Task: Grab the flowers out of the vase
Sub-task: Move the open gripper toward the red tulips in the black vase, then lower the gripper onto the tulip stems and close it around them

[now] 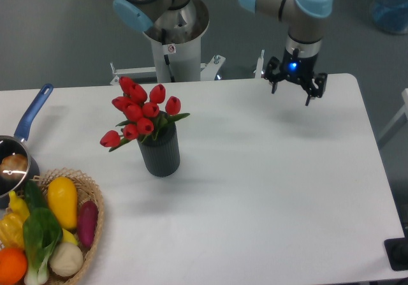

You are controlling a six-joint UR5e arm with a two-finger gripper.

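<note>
Gripper [292,91] spread wide, holding nothing, hanging above the table's [274,183] far edge, right of centre | flowers [141,114] standing in the vase [160,151], left of centre, well apart from gripper | wicker basket [92,216] of vegetables at near-left corner | saucepan [16,154] at left edge, contents apparently one pale lump.

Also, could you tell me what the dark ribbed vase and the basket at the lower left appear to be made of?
The dark grey ribbed cylindrical vase looks like matte plastic or glazed ceramic: its vertical ribs are even and it shows almost no shine, so either is possible. The tan woven basket appears to be wicker or rattan, judging by the interlaced strands along its rim.
</note>
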